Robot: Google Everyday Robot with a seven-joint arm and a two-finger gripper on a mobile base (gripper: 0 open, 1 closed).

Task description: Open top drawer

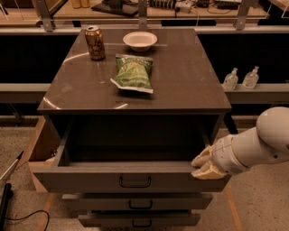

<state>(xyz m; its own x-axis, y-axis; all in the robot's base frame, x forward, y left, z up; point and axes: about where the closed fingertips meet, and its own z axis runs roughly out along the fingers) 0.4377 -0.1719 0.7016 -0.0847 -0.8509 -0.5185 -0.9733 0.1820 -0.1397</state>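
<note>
Top drawer point(135, 179) stands well out. Tool point(198, 166) at its near right corner, against front rim; fingers partly open. Can point(95, 43), bowl point(140, 40), bag point(133, 73) on counter point(189, 76).

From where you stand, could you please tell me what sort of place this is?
Probably a robotics lab or workshop: a workbench with cables behind, two clear pump bottles on a low ledge, and a grey three-drawer cabinet whose wide grey top drawer stands open, the cream claw at its right front corner.

glossy smooth cabinet top point(180, 85); matt plastic gripper point(194, 167) at top drawer point(90, 178) rim.
</note>
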